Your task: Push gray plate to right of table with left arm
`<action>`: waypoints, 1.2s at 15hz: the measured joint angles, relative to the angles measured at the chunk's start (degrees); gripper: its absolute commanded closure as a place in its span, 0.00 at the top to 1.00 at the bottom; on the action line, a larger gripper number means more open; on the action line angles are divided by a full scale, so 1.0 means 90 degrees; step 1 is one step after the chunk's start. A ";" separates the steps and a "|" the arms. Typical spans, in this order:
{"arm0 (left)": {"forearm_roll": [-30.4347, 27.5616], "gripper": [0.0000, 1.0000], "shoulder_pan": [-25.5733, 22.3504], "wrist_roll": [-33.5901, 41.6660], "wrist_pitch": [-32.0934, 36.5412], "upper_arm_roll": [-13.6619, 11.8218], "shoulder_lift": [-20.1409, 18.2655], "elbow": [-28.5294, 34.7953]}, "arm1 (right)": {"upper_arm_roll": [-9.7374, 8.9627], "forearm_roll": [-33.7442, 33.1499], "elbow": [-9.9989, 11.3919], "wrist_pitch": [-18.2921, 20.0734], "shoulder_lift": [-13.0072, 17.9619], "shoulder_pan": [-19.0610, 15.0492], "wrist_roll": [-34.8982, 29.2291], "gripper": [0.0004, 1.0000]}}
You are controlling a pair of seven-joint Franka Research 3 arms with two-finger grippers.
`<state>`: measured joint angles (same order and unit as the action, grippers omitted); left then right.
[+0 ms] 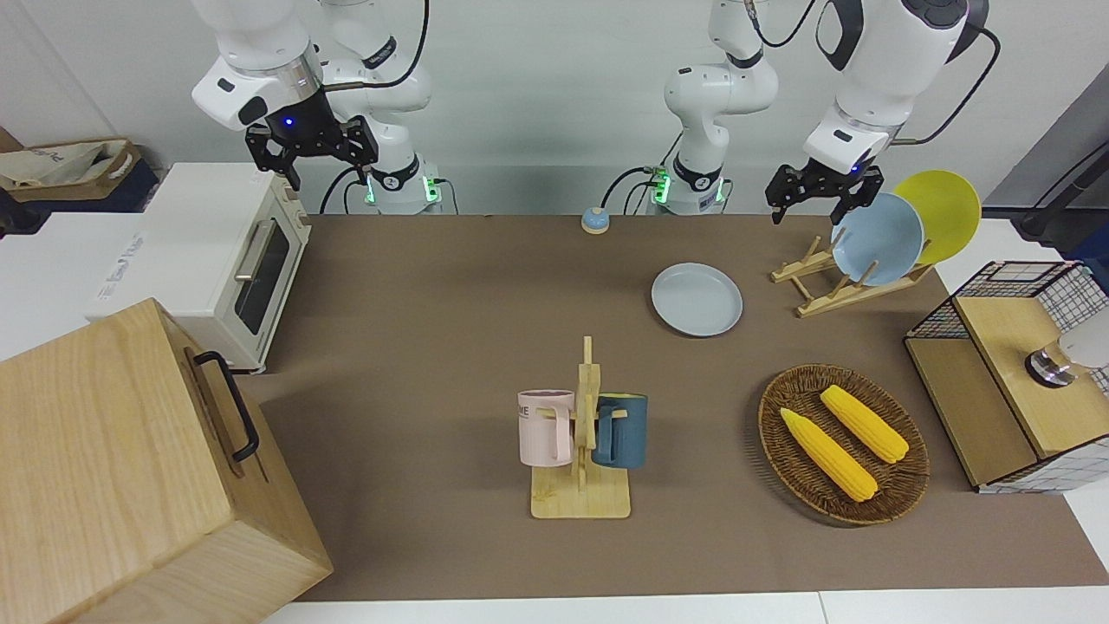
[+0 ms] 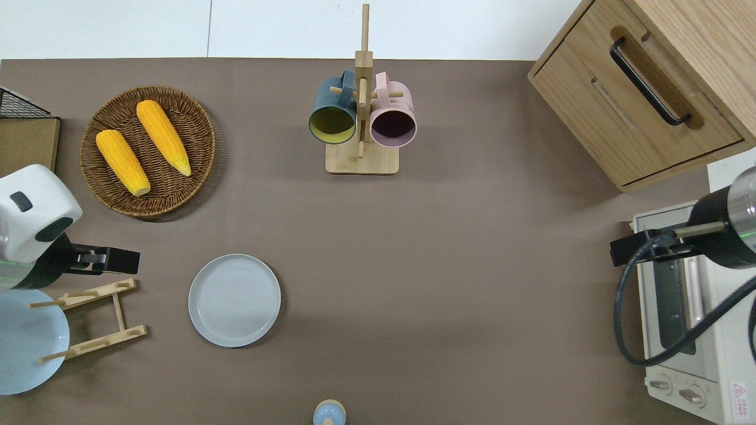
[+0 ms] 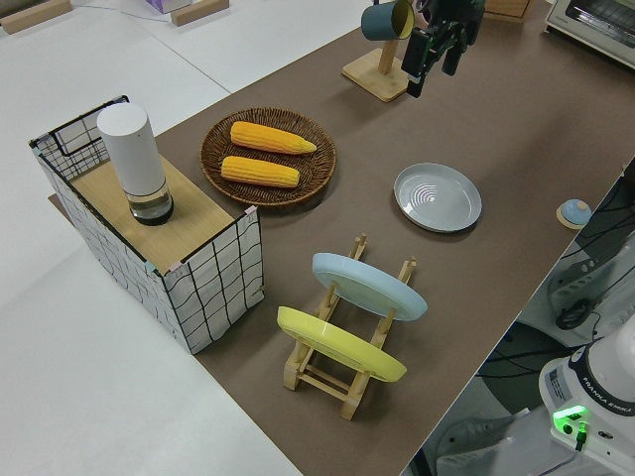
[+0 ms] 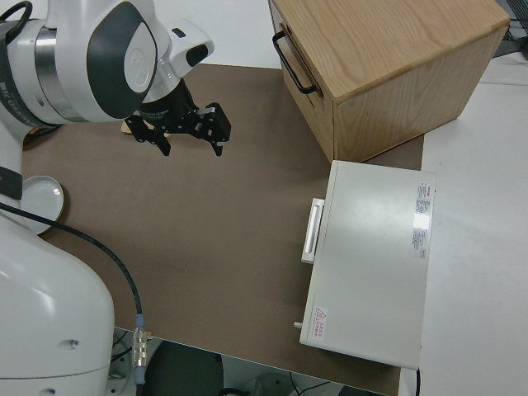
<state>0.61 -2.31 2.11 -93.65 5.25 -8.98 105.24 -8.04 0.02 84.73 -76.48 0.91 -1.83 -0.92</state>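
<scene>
gray plate (image 2: 234, 300) flat on table (image 2: 449, 265), untouched, left gripper (image 1: 821, 198) fingers apart, right arm parked

In the overhead view the bluer light-blue plate (image 2: 26, 339) on the wooden rack is cut off at nine o'clock, and the small round blue bell (image 2: 329, 413) is clipped at six o'clock. The white toaster oven (image 2: 697, 330) runs off at three o'clock. In the right side view the pale blue-gray plate (image 4: 41, 202) sits half hidden by the white arm.
</scene>
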 measured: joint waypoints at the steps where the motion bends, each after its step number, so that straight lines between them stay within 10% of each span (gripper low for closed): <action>1: 0.0000 1.00 0.0001 0.0000 0.0000 0.0000 0.0000 0.0000 | 0.0000 0.0000 0.0000 0.0000 0.0000 0.0000 0.0000 0.98; 18: -0.0085 1.00 0.0045 -0.0066 -0.0063 0.0063 -0.0001 0.0150 | 0.0000 0.0000 0.0000 0.0000 0.0000 0.0000 0.0000 0.98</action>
<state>-0.15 -1.91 1.52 -94.22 5.82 -8.99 106.60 -8.04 0.02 84.73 -76.48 0.91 -1.83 -0.92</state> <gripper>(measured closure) 0.004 0.013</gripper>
